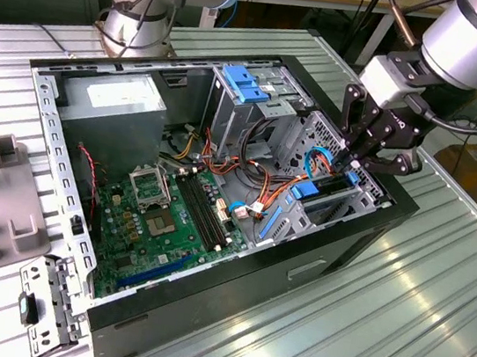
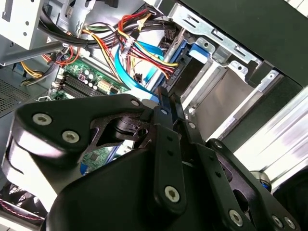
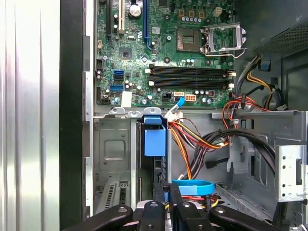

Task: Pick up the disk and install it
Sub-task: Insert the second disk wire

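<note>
The open computer case [image 1: 218, 193] lies on its side, motherboard [image 1: 166, 217] exposed. At the case's front corner, well away from the motherboard, the disk [image 1: 330, 191] stands on edge in its bay, blue rail [image 3: 155, 139] showing. It likely handles stiff, dense and shock-sensitive, best held by its thin edges. The gripper [image 1: 359, 157] sits clenched, seemingly pinching the end of the blue cable beside the disk.
</note>
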You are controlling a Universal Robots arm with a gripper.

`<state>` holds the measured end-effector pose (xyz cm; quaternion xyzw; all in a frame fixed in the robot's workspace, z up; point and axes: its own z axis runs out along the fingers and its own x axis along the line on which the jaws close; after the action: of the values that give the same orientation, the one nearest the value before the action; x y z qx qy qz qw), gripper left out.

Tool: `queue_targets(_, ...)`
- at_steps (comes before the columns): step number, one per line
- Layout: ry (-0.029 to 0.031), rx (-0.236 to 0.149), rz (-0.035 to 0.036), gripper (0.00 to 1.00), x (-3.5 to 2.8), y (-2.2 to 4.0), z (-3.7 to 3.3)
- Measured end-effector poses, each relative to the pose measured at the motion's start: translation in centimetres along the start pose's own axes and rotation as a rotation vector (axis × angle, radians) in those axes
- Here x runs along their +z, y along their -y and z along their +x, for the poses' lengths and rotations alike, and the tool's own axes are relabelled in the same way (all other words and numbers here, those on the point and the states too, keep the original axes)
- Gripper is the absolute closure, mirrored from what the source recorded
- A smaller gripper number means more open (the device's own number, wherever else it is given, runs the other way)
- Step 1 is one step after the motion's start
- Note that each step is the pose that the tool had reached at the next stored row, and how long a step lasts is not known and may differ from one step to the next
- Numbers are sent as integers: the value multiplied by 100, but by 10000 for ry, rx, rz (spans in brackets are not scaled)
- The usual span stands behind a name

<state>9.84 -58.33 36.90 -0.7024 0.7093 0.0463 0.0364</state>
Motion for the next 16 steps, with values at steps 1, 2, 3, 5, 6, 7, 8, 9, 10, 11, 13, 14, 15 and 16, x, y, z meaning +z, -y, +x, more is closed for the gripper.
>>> queue_targets(1, -1, -1, 0, 84, -1, 0, 5)
queue_targets(2, 0, 0, 0, 84, -1, 0, 11)
queue_targets(3, 0, 0, 0, 84, -2, 0, 16)
queue_targets(5, 1, -1, 0, 84, -3, 0, 37)
queue_targets(6, 1, 0, 0, 84, -4, 0, 43)
queue_targets(7, 0, 0, 0, 84, -5, 0, 49)
queue_targets(8, 1, 0, 0, 84, -5, 1, 60)
queue_targets(9, 0, 0, 0, 84, -7, 1, 69)
queue_targets(10, 1, 0, 0, 84, -7, 1, 78)
queue_targets(11, 1, 0, 0, 84, -8, 1, 84)
queue_targets(13, 0, 0, 0, 84, -9, 1, 102)
queue_targets(14, -1, 0, 0, 84, -11, 1, 112)
queue_targets(15, 0, 0, 0, 84, -11, 1, 117)
queue_targets(16, 1, 0, 0, 84, -11, 1, 126)
